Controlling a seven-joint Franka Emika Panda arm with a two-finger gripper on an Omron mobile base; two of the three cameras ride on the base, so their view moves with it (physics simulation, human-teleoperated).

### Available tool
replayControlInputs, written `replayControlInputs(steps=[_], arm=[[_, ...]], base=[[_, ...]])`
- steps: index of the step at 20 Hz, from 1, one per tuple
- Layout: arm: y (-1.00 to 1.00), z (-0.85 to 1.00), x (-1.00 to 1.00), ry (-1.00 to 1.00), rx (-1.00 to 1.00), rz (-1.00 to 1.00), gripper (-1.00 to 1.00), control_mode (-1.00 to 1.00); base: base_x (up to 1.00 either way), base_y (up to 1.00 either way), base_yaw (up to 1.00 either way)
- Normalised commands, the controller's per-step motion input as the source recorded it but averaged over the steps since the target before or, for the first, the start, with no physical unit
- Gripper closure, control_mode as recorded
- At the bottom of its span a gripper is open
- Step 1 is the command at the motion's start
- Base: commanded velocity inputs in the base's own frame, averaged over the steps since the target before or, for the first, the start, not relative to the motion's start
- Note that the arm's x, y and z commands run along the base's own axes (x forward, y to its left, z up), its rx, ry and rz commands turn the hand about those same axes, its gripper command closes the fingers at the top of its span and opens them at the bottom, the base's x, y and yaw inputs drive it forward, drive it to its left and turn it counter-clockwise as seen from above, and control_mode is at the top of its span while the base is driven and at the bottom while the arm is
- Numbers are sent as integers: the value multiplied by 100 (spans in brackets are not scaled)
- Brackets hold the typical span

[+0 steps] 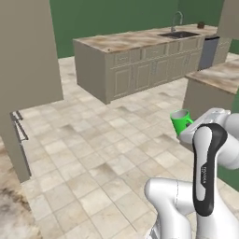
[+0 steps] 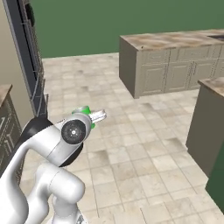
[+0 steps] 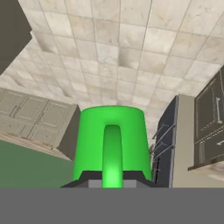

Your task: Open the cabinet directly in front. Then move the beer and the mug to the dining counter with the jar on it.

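Observation:
My gripper [image 1: 186, 127] is shut on the bright green mug [image 1: 179, 120] and holds it in the air above the tiled floor. In the hand view the mug [image 3: 111, 135] sits right between the fingers, its loop handle facing the camera. From the right base view the mug [image 2: 84, 111] peeks out behind the wrist, at the gripper [image 2: 94, 117]. The dining counter [image 1: 121, 42] runs across the far side, with a dark sink [image 1: 177, 34], a faucet [image 1: 176, 21] and the small dark jar [image 1: 200, 24] near its far end. The beer is out of view.
A big beige cabinet side [image 1: 28, 51] hangs at the upper left over a low unit with a bar handle [image 1: 18, 126]. A short marble worktop [image 1: 219, 74] stands close on the right. A dark racked unit [image 2: 26, 57] lines the left. Open tiled floor [image 1: 93, 140] lies between.

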Motion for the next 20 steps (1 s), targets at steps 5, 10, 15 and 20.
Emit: replayControlInputs(steps=[5, 10, 15, 20], arm=[[0, 0, 0, 0, 0, 0, 100, 100], [0, 0, 0, 0, 0, 0, 100, 100], [0, 0, 0, 0, 0, 0, 100, 100], [0, 0, 0, 0, 0, 0, 100, 100]], base=[[17, 57, -19], [39, 52, -9], [65, 13, 0], [70, 6, 0]])
